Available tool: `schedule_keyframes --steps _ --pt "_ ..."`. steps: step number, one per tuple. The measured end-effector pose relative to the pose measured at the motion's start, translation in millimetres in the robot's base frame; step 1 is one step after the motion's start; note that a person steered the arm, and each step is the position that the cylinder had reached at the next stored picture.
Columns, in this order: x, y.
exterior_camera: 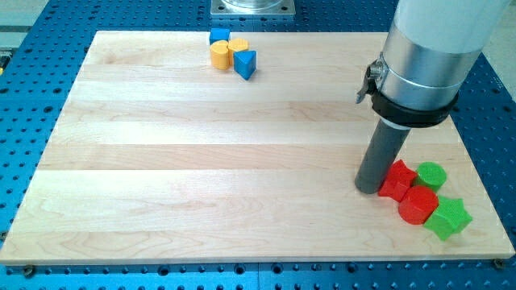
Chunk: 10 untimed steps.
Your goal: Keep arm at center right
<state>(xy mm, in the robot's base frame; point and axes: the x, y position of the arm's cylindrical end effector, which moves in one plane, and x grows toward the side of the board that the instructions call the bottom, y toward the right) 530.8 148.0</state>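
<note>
My tip rests on the wooden board at the view's centre right, just left of a red star-like block and touching or nearly touching it. A red rounded block lies below and right of that one. A green cylinder sits to the right, and a green star block lies at the lower right. The arm's large silver body rises above the rod.
At the view's top, a small cluster stands together: a blue cube, two yellow cylinders and a blue triangular block. A blue perforated table surrounds the board.
</note>
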Motion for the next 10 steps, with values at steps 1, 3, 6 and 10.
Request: schedule_keyframes --steps 1,3,6,10 --pt "0.0 0.0" --pt "0.9 2.1" --pt "-38.6 9.0" --pt "-88.0 13.6"
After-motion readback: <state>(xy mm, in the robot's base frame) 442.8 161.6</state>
